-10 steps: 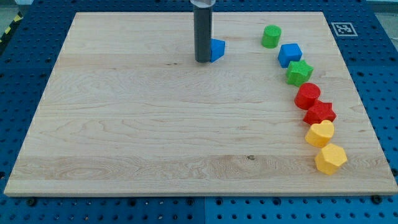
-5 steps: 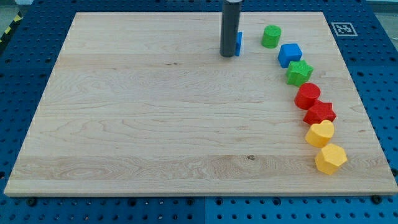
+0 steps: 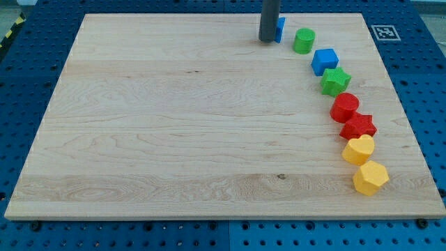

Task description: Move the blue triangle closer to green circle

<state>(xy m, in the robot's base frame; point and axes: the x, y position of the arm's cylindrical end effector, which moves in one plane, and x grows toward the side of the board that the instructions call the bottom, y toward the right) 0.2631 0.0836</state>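
- The arm has no claw, only a rod. Its tip (image 3: 268,40) sits right beside the blue triangle (image 3: 279,29), on the triangle's left in the view.
- The blue triangle is near the top of the worktop (image 3: 174,139), close to the green circle (image 3: 304,40) but not touching it.
- The push looks nearly done. A short nudge right may finish it.
- The rod hides most of the triangle, so its shape is hard to see.

Wooden worktop (image 3: 174,139) on a blue perforated base (image 3: 432,90). Down the view's right side, in a curved row from top to bottom: blue cube (image 3: 325,61), green star (image 3: 335,81), red cylinder (image 3: 344,107), red star (image 3: 358,127), yellow block (image 3: 359,150), yellow hexagon (image 3: 370,178). Fiducial marker (image 3: 385,32) at the top right corner.
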